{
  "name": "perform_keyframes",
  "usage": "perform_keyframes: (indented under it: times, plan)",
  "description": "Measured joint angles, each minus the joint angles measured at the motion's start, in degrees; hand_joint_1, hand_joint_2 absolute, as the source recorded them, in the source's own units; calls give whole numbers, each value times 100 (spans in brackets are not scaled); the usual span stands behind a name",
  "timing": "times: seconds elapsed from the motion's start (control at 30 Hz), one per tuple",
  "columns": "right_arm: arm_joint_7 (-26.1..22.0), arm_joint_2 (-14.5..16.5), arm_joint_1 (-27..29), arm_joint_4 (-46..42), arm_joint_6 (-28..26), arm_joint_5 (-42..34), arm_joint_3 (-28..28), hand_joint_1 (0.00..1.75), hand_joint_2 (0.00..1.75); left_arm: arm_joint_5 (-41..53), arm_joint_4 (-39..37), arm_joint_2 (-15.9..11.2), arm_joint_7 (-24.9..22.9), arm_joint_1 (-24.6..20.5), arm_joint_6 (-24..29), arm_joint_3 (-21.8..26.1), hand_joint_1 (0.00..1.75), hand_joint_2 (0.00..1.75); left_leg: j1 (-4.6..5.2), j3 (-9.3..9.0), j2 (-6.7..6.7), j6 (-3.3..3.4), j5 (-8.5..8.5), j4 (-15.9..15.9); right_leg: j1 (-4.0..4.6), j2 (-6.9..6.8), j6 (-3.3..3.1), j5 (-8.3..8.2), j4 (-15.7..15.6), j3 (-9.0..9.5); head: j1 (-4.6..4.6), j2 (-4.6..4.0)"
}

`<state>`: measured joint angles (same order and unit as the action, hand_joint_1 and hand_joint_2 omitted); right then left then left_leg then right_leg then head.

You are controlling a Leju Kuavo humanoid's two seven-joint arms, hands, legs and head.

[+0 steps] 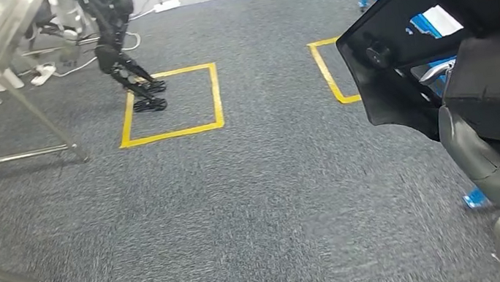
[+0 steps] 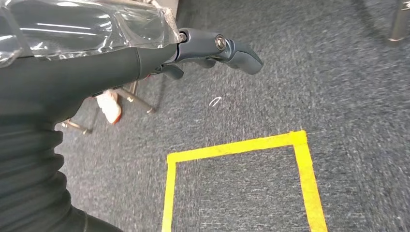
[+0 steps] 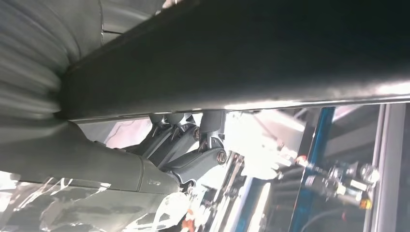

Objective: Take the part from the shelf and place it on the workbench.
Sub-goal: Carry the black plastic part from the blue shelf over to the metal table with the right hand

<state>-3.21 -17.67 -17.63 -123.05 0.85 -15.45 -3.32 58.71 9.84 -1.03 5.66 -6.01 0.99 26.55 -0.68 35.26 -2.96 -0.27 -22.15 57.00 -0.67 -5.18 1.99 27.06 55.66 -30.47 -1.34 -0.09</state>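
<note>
While held up at the head view's right edge, black part [image 1: 410, 37] sits in right hand [image 3: 188, 145], fingers pressed up against its underside [image 3: 241, 58]. Left hand [image 2: 212, 48] hangs over grey carpet [image 2: 338, 87] w/ fingers apart, holding nothing. Yellow tape squares [image 1: 171, 102] on floor; metal table legs [image 1: 13, 108] at left.

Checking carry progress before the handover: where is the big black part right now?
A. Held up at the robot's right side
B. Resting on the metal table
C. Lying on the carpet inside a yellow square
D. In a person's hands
A: the black part is raised off the carpet on the robot's right, with the right hand gripping its edge.
</note>
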Motion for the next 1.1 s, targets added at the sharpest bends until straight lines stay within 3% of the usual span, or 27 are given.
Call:
perform_keyframes:
  times: [0.03,0.1,0.17,0.2,0.27,0.3,0.33,0.37,0.4,0.47,0.5,0.53,0.6,0.63,0.67,0.7,0.77,0.83,0.87,0.93,1.0,1.07,1.1]
  plan:
    - [-1,1,0,0,0,0,1,175,175,1,0,0,0,-5,1,0,0,175,25,-54,-20,34,12,-114,15,-48,29,18,-4,14,7,0]
    - [0,3,-1,1,0,1,2,175,175,1,0,-1,0,6,1,1,0,175,52,-53,102,109,11,-141,18,-145,84,47,-23,39,21,0]
    - [0,6,-1,1,0,2,2,175,175,1,0,-6,0,24,3,2,0,175,39,-80,227,192,25,-171,-12,4,125,176,120,15,28,0]
    - [-1,5,5,1,0,2,2,175,175,1,0,-9,0,19,4,3,0,175,25,-99,288,233,32,-185,-26,157,130,323,371,-88,35,0]
    - [-3,6,31,2,0,2,2,175,175,2,0,-11,6,-4,3,3,0,175,23,-108,420,282,30,-186,-24,435,118,693,1198,-497,48,0]
    - [-2,6,49,2,1,2,2,175,175,2,0,-10,10,-9,2,2,0,175,25,-111,497,290,28,-185,-19,486,116,808,1571,-711,53,0]
    - [-2,6,61,2,2,2,2,175,175,3,0,-10,14,-7,2,1,0,175,27,-116,576,292,25,-184,-14,507,116,822,1772,-849,54,0]
    - [-3,6,69,2,3,2,2,175,175,3,0,-10,15,-3,2,2,0,175,27,-125,658,292,23,-183,-16,517,114,718,1737,-875,54,0]
    - [-5,5,73,2,4,2,2,175,175,3,0,-10,15,0,2,3,0,175,24,-140,745,286,19,-180,-25,551,111,505,1449,-776,54,0]
    - [-10,5,72,2,11,2,2,175,175,8,0,-10,15,-3,1,3,0,175,22,-156,916,250,-2,-158,-64,800,109,60,603,-427,55,0]
    - [-12,5,73,2,15,2,2,175,175,13,0,-10,15,-5,0,3,0,175,21,-149,995,222,-10,-148,-83,920,104,-71,286,-292,55,0]
    - [-14,6,74,2,18,3,2,175,175,19,0,-11,15,-4,-1,3,0,175,18,-133,1063,190,-10,-145,-87,996,93,-114,128,-227,52,0]
    - [-16,8,66,2,23,7,2,175,175,26,-1,-13,13,17,-6,2,0,175,-7,-97,1199,119,13,-170,-68,905,37,-116,81,-211,49,0]
    - [-16,9,54,2,29,9,2,175,175,28,-1,-11,8,37,-10,1,0,175,-18,-75,1195,92,7,-159,-61,828,4,-125,70,-202,47,0]
    - [-17,11,41,2,37,13,2,175,175,33,-2,-10,4,49,-14,1,0,175,-15,-26,1088,66,-42,-78,-61,749,-32,-132,59,-191,40,0]
    - [-20,14,34,2,46,16,2,175,175,39,-2,-10,-1,47,-16,1,0,175,-6,74,914,45,-152,126,-62,668,-63,-136,47,-179,32,0]
    - [-23,17,32,2,64,19,2,175,175,54,-2,-9,-2,19,-17,0,0,175,10,435,523,6,-500,878,-36,506,-102,-122,45,-164,15,0]
    - [-25,19,36,2,76,17,2,175,175,62,-3,-3,-1,12,-22,-2,0,175,3,762,392,-12,-710,1530,-7,341,-121,-104,46,-157,12,0]
    - [-24,20,35,2,81,17,2,175,175,64,-3,0,0,20,-24,-2,0,175,1,779,370,-9,-673,1558,2,266,-125,-93,47,-150,12,0]
    - [-22,20,27,2,91,17,2,175,175,67,-3,0,2,29,-24,-1,0,175,17,442,257,24,-343,918,15,123,-119,-63,46,-113,12,0]
    - [-19,20,11,2,99,17,2,175,175,72,-2,1,9,16,-22,-2,0,175,85,33,-12,95,-72,131,42,-6,-86,-23,48,-70,14,0]
    - [-14,20,-2,2,102,18,3,175,175,76,-2,0,15,5,-19,-2,0,175,149,-79,-110,161,-32,-131,59,-117,-38,10,42,-46,17,0]
    - [-11,20,-10,2,103,18,4,175,175,77,-2,-1,15,7,-17,-2,0,175,159,-72,-35,185,-23,-144,57,-176,-12,21,32,-31,19,0]
